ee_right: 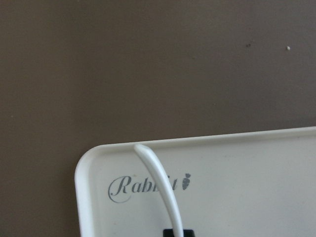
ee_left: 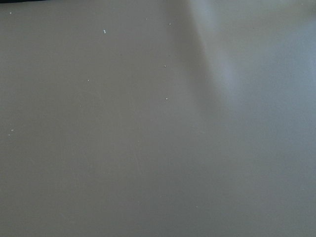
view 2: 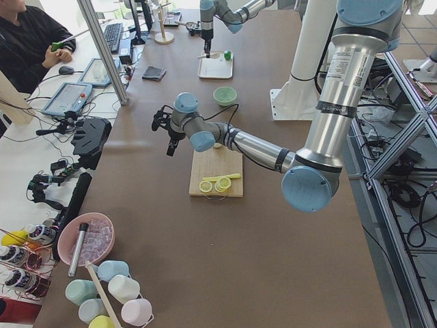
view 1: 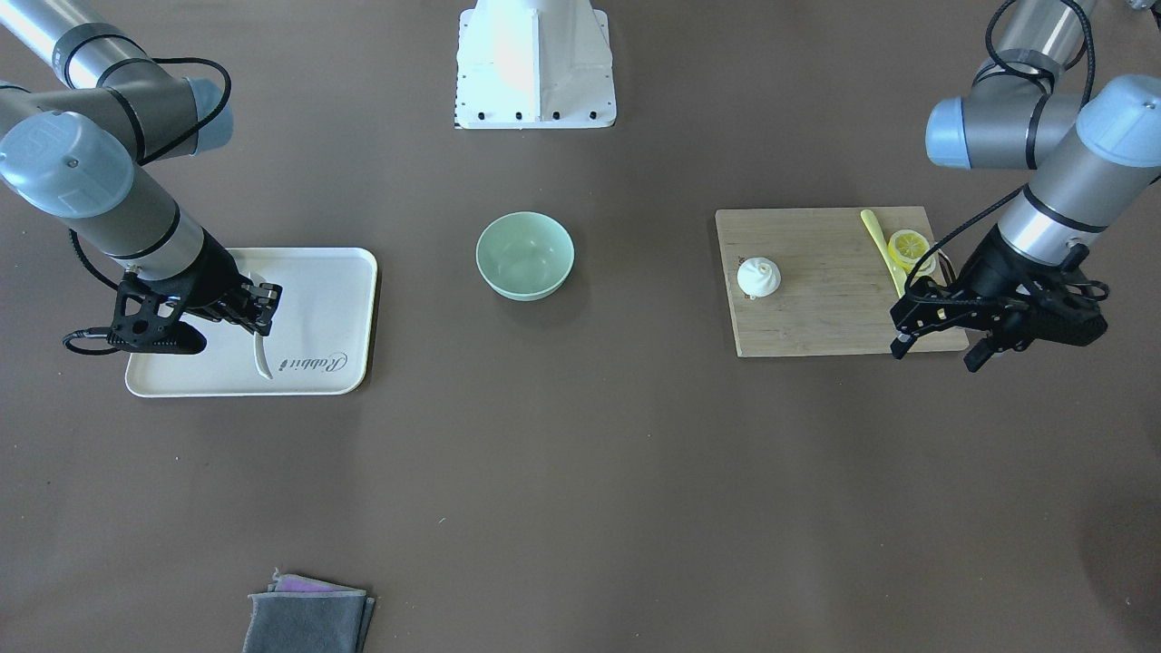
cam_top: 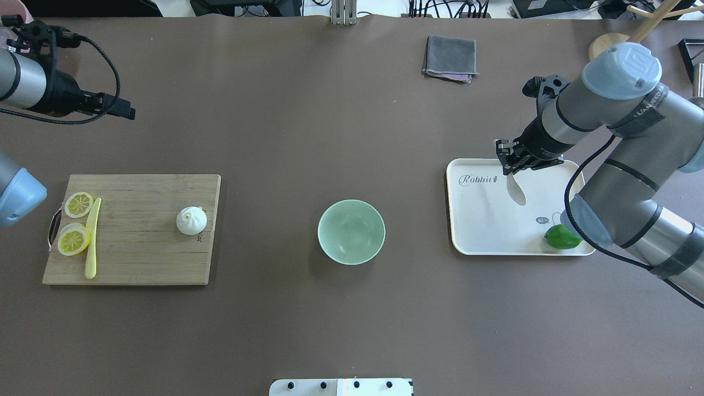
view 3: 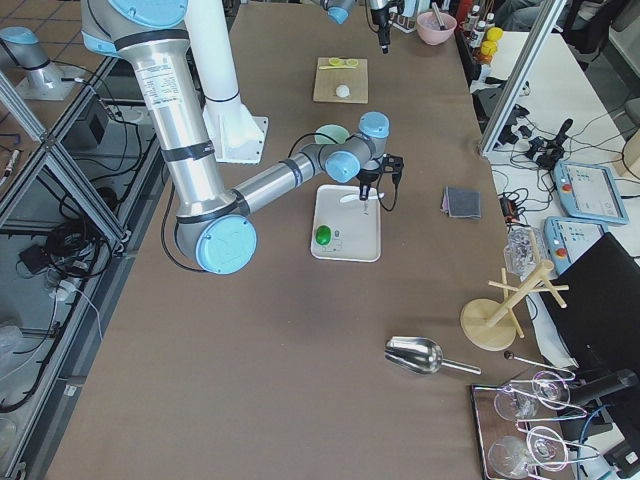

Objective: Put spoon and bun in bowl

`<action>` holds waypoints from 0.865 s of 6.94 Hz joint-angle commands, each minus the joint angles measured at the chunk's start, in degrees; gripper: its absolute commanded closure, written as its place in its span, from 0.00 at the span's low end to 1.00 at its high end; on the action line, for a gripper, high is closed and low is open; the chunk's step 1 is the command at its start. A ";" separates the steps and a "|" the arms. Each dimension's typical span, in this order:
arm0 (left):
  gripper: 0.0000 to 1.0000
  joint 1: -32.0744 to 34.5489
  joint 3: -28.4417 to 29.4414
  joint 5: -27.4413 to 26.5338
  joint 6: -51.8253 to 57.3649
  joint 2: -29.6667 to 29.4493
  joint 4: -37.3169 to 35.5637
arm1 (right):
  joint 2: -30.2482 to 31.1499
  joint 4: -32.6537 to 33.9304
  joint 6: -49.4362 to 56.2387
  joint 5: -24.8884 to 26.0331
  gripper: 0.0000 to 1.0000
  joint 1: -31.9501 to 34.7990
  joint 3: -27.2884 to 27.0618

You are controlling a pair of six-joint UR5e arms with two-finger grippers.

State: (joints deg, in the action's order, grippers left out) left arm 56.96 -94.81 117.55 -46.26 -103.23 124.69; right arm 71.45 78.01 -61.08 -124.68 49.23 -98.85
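Observation:
The pale mint-green bowl stands empty at the table's middle; it also shows in the front view. The white bun sits on a wooden cutting board on my left. My right gripper is shut on the white spoon over the far part of a white tray. The right wrist view shows the spoon's handle reaching toward the tray's corner. My left gripper is open and empty, raised beyond the board's far edge, away from the bun.
Two lemon slices and a thin yellow knife lie on the board's left end. A green lime sits on the tray's near right corner. A folded grey cloth lies at the far side.

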 commanded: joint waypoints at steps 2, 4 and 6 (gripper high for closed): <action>0.02 -9.30 -7.46 -3.46 -2.17 7.13 2.05 | -1.93 -0.05 -3.25 -0.30 1.00 -0.44 -1.69; 0.02 -14.66 -11.96 -6.01 -3.48 9.62 2.05 | -4.55 0.03 -6.22 0.05 1.00 -2.45 -1.69; 0.02 -21.87 -12.41 -13.45 -7.26 9.19 2.05 | -7.37 0.03 -10.18 1.36 1.00 -5.36 -1.78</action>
State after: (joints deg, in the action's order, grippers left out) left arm 39.04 -106.75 108.35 -51.91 -93.98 126.73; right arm 65.66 78.04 -68.57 -124.13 45.57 -100.52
